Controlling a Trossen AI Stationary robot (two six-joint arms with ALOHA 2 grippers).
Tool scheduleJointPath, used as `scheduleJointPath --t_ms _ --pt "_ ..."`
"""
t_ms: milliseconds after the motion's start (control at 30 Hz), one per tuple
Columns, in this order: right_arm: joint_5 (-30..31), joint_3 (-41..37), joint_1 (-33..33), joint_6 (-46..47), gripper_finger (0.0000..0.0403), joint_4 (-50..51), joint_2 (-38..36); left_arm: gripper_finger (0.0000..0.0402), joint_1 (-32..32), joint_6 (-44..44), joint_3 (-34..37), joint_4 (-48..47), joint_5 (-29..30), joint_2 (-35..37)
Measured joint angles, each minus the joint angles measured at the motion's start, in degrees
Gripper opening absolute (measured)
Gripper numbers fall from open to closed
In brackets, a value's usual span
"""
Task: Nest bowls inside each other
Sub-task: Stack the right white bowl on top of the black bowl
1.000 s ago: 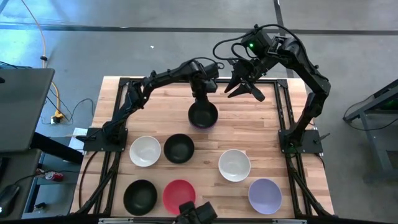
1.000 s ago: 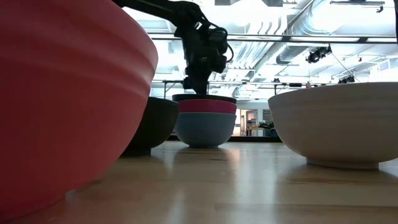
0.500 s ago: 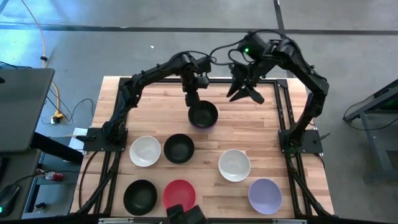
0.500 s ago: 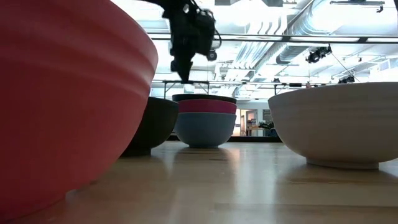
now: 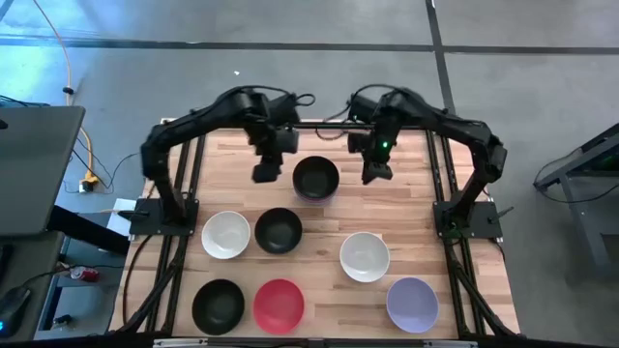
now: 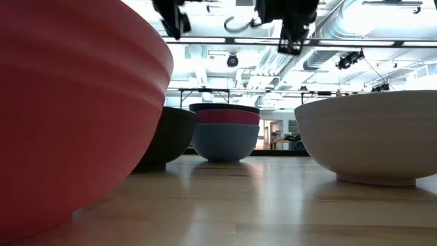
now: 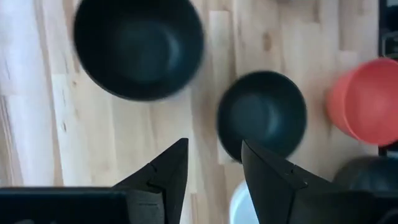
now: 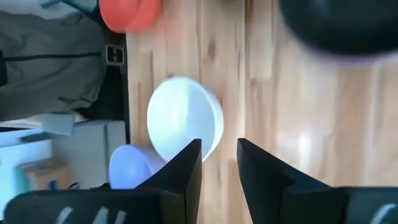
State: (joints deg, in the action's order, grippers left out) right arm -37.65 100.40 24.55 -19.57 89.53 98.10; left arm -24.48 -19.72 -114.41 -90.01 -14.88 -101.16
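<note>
Past the right gripper, its two dark fingers set apart, a white bowl sits on the wooden table, with a lavender bowl beside it, a red bowl farther off, and a blurred black bowl.

Stack: black/magenta/blue. Bowls: 2 white, 2 black, red, lavender. Surface pale wood.

An industrial lab: exposed ceiling ducts, concrete floor, framed workbench.
</note>
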Motion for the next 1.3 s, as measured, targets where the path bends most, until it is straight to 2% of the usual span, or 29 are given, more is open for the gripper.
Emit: scheduleJointPath --t_ms 200,333,400,567,700,833,1067,1167,1300 --pt "0.0 -8.2 -3.4 4.3 0.0092 -2.7 0.0 0.0141 1.4 1.1 10.7 3.2 0.0 12.9" --pt "1.3 -12.2 -6.8 8.6 0.0092 -8.0 -1.2 0.0141 1.2 2.0 19.0 9.9 0.0 23.4" --pt "5.6 -14.4 -8.9 12.2 0.0092 -12.8 -2.6 0.0141 1.2 2.6 23.1 14.3 0.1 28.9" --pt "21.1 -18.7 -14.8 21.5 0.0092 -18.9 -7.8 0.0141 1.2 3.7 31.6 24.0 0.6 41.0" --pt "26.5 -24.4 -19.5 31.1 0.0092 -22.6 -13.0 0.0141 1.2 5.1 37.0 27.7 2.6 48.1" --pt "27.7 -30.8 -23.8 41.2 0.0092 -26.3 -16.0 0.0141 1.2 5.9 41.3 30.3 3.7 53.1" --pt "27.0 -37.0 -30.1 51.7 0.0092 -28.9 -15.9 0.0141 1.2 6.3 45.7 32.3 3.6 57.0" --pt "26.9 -38.0 -31.6 53.3 0.0092 -31.1 -15.9 0.0141 1.2 6.7 46.5 33.5 3.6 57.3" --pt "24.6 -38.7 -31.9 49.8 0.0092 -32.9 -15.9 0.0141 1.2 6.7 47.1 35.2 3.6 57.3"
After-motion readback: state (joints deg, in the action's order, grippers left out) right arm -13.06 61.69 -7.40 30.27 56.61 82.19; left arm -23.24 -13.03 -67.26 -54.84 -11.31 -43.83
